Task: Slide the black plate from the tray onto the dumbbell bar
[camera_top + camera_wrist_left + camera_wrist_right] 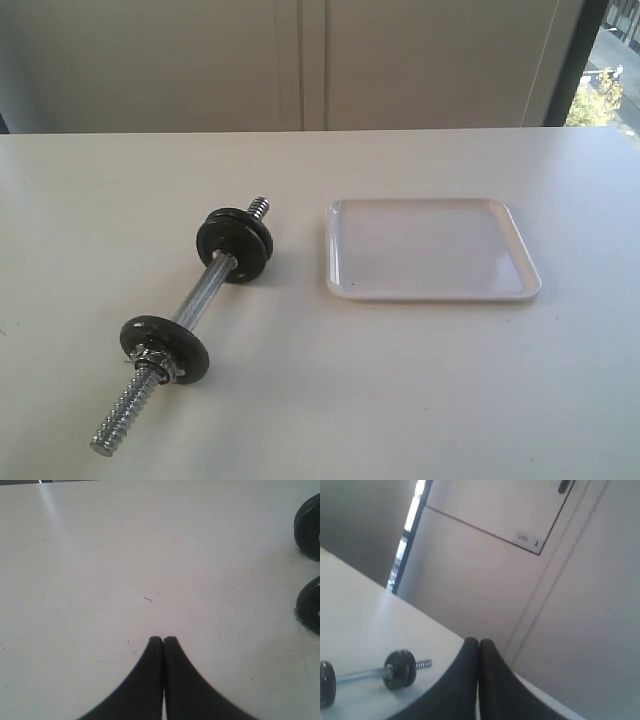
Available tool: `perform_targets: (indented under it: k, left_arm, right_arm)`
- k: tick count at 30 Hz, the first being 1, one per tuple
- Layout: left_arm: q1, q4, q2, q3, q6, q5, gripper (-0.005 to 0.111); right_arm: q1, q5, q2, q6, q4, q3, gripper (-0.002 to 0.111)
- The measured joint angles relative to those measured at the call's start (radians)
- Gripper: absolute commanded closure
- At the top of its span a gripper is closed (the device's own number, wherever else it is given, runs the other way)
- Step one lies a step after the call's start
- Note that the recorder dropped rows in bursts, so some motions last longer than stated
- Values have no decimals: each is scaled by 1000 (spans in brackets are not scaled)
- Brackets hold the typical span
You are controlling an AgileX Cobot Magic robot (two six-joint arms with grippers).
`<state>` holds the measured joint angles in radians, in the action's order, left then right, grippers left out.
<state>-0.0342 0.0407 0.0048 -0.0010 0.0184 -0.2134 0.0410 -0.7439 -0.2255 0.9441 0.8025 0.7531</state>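
Carrying black plates point(240, 235) point(187, 350), the dumbbell bar point(205, 293) gleams chrome.

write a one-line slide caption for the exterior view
Chrome threaded dumbbell bar carrying three round black iron plates lies on a white table, left of a shallow glossy white plastic tray.

Dumbbell bar point(200, 296) lying on the table point(400, 400), left of the tray point(430, 250), apart from it, far weight plates point(236, 245) and near weight plate point(165, 347) on the bar.
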Motion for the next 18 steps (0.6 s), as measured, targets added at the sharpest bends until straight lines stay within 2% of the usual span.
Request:
perform_targets:
  k: [8,18]
  left_arm:
    - [0,0,0,0,0,0,107]
    - [0,0,0,0,0,0,107]
  right_arm:
    - [0,-4,77,-2,-79,-335,108]
    - [0,-8,77,-2,-81,-379,108]
